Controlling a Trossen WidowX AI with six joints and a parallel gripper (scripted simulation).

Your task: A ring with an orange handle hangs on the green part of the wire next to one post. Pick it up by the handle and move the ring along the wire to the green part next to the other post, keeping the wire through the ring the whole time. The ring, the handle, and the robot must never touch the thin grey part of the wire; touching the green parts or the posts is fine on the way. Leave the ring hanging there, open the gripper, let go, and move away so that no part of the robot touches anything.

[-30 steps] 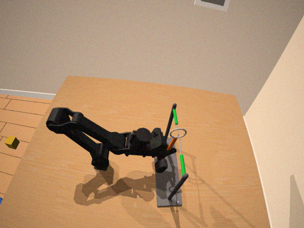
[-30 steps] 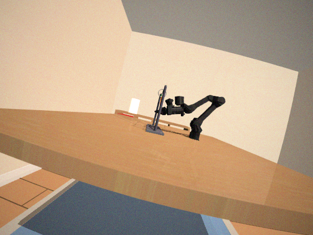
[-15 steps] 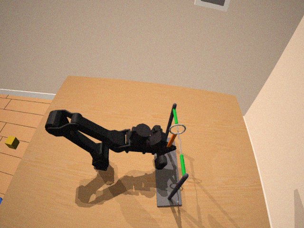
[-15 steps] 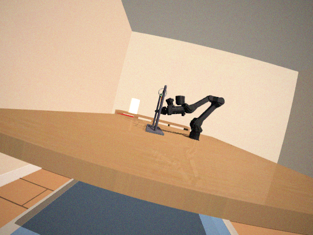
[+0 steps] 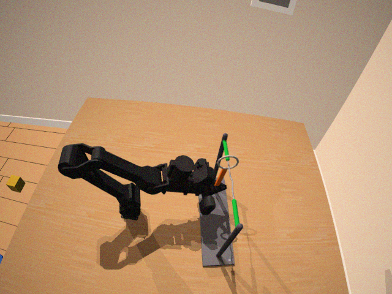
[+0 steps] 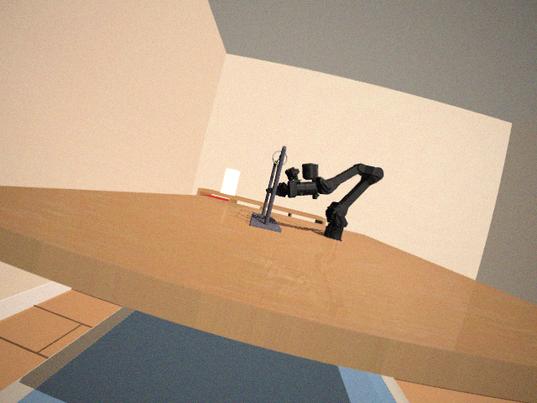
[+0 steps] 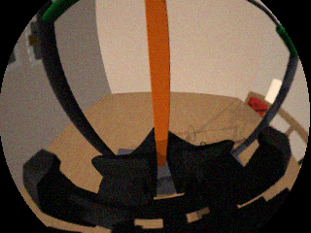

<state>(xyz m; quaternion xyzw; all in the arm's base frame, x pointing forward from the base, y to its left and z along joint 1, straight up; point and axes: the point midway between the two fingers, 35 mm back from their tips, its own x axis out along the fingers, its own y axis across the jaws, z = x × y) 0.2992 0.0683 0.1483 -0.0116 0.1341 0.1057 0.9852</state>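
My gripper (image 5: pixel 218 185) (image 7: pixel 158 130) is shut on the orange handle (image 5: pixel 220 177) (image 7: pixel 159 73), which stands up from the fingers. The grey ring (image 5: pixel 218 162) (image 6: pixel 273 157) is above the handle, around the wire as far as the top view shows. It appears where the far green part (image 5: pixel 225 150) (image 7: pixel 58 9) meets the thin grey wire (image 5: pixel 232 186); contact cannot be told. The far post (image 5: pixel 220 152) (image 7: pixel 60 83) is close beside it. The other green part (image 5: pixel 236 212) (image 7: pixel 287 41) adjoins the near post (image 5: pixel 229 240) (image 7: pixel 284 92). The ring is outside the wrist view.
The dark base (image 5: pixel 215 261) (image 6: pixel 265 224) carries both posts and lies partly under the gripper. The arm reaches in from the left in the top view. A yellow cube (image 5: pixel 15 184) is on the floor beyond the table.
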